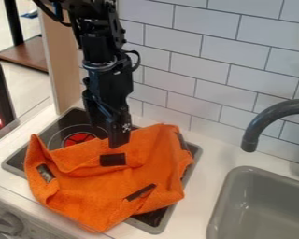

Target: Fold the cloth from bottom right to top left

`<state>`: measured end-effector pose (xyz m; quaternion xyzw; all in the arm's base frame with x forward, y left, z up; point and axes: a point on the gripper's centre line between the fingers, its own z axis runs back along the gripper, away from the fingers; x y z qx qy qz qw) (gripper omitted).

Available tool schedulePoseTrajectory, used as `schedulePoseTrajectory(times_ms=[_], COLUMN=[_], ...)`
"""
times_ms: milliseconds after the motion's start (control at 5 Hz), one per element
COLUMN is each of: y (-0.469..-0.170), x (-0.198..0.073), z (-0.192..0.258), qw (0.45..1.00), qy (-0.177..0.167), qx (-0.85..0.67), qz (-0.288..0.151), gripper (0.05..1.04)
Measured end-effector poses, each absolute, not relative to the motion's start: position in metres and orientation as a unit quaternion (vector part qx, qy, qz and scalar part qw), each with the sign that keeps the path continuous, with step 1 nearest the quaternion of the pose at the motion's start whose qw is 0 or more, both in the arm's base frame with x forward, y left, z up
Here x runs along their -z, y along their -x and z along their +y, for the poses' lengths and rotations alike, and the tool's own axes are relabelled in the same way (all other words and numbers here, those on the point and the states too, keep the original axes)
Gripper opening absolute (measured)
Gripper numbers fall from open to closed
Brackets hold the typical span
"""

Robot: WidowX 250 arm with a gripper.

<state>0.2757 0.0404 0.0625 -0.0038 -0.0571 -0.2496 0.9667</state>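
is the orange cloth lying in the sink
No, the orange cloth lies rumpled across the stove top, off to the side of the gray sink.

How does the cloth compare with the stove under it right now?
The cloth is orange with a few dark patches; the stove is black with a red ring. The cloth is rumpled, while the stove is flat and straight-edged. The cloth spills past the stove's front edge. Both lie left of the sink in the picture.

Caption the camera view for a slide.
Black gripper above a rumpled orange cloth draped over a toy stove, beside a grey sink.
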Motion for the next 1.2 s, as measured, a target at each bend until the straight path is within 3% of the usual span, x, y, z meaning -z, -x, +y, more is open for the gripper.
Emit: schedulePoseTrajectory(times_ms=[1000, 1200], y=[-0.257, -0.257], x=[-0.005, 0.005], z=[-0.002, -0.008], qw=[0.951, 0.947], qy=[0.032, 0.051], qx=[0.306, 0.316], qz=[0.022, 0.02], gripper=[0.999, 0.999])
